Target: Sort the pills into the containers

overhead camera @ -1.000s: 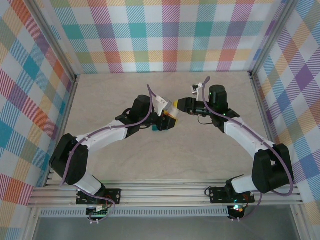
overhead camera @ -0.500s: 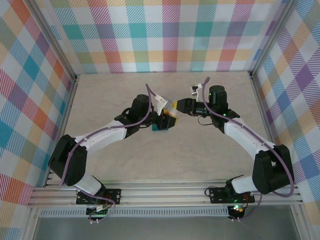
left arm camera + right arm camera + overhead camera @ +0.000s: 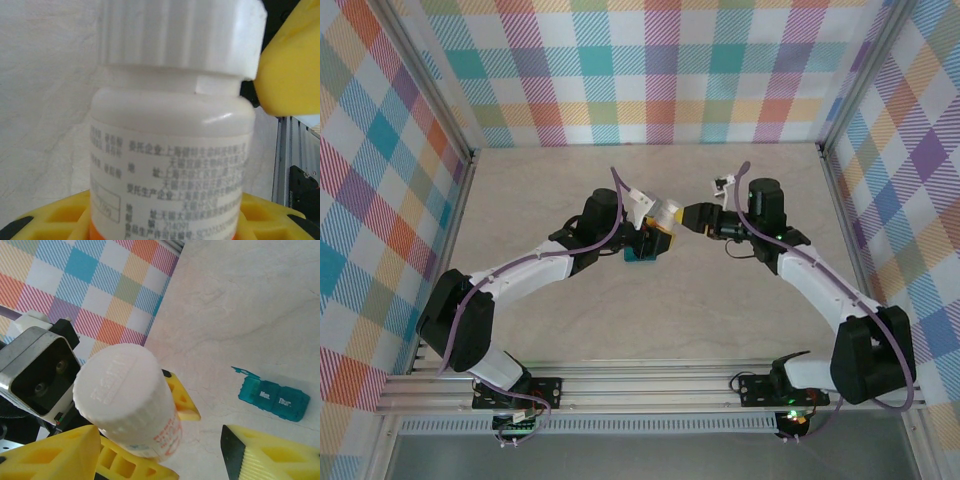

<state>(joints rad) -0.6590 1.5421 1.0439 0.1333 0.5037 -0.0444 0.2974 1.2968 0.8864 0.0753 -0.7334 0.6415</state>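
Glossy white plastic bottle point(image 3: 170, 125), ribbed cap point(image 3: 180, 30); smooth teal plastic containers point(image 3: 274, 397).

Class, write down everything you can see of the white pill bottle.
The bottle is white, plastic-looking, with a ribbed screw cap on, embossed on top. A printed label wraps its body; an orange band shows at its base. The left gripper clamps its lower body between yellow fingers. Its cap points toward the open right gripper.

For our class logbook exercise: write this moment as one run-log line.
left pincer shut on white bottle | cap on | right pincer open near cap | containers on table, one lid open
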